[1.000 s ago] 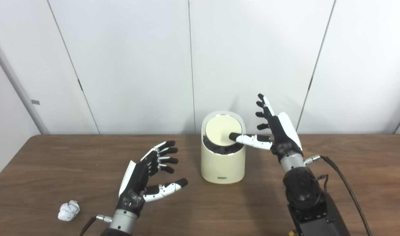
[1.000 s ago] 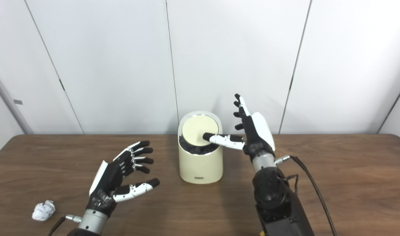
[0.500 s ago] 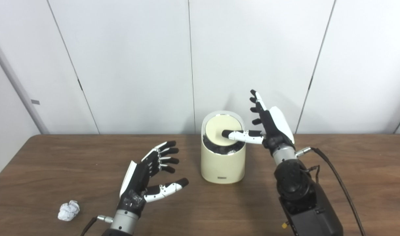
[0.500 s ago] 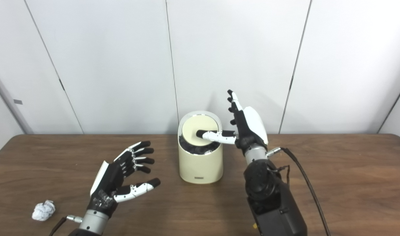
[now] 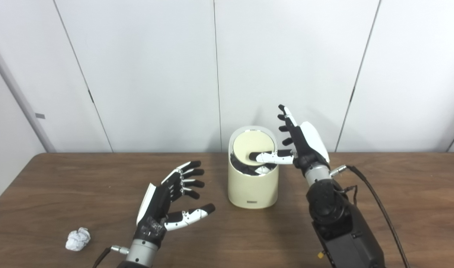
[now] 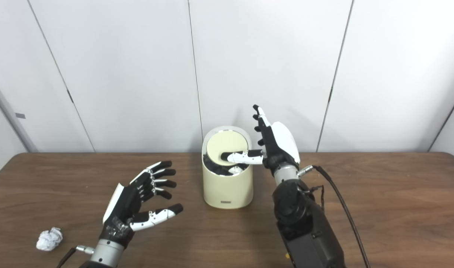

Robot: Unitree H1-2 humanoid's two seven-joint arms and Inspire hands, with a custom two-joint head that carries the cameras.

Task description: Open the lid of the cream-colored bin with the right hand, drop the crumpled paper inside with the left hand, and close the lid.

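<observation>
One crumpled paper [image 5: 78,239] lies on the tabletop [image 5: 63,193] at far left. Beside it the left hand [image 5: 167,203] hovers empty, fingers spread. The cream-colored bin [image 5: 253,178] stands mid-table, its lid [image 5: 252,147] tilted up; the right hand [image 5: 303,143], fingers spread, rests its thumb on the lid.

A: Any legible text, numbers or signs?

B: None that can be read. The cream-colored bin [image 5: 253,186], centre of the frame, carries a small dark label [image 5: 252,202] low on its front wall, too small and blurred to read.

A: Elsewhere?

B: A small grey tag [image 5: 40,116] on the wall panel at the left edge, mid-height; no characters can be made out on it.
</observation>
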